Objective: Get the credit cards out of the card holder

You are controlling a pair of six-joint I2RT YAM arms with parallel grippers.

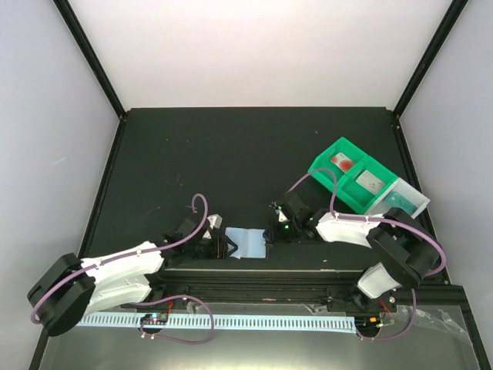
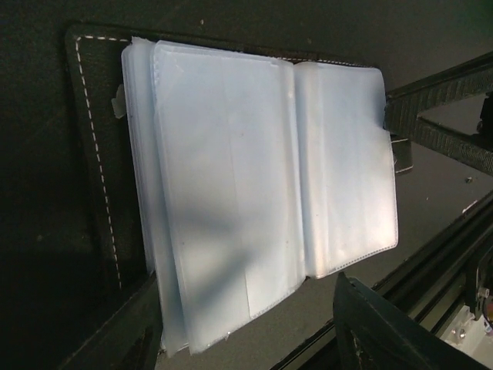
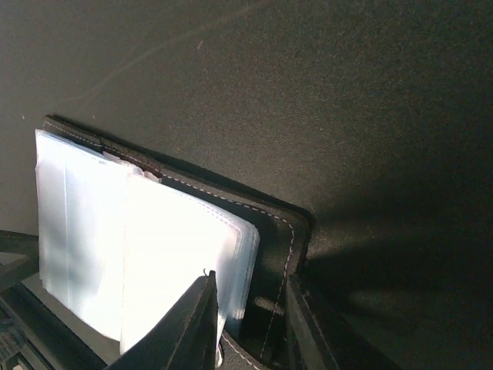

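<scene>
Your card holder [image 1: 248, 243] lies open at the middle of the table's near edge, clear pockets facing up. Your left gripper [image 2: 246, 343] is spread wide, with a finger on either side of the holder's end, and has hold of nothing. Your right gripper [image 3: 248, 324] is partly open astride the holder's black cover edge. The credit cards [image 1: 370, 183] sit in the green tray [image 1: 344, 197] near the right edge.

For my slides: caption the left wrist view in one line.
Black stitched bifold card holder open on dark table, clear plastic pockets looking empty, left end effector straddling its edge.
</scene>
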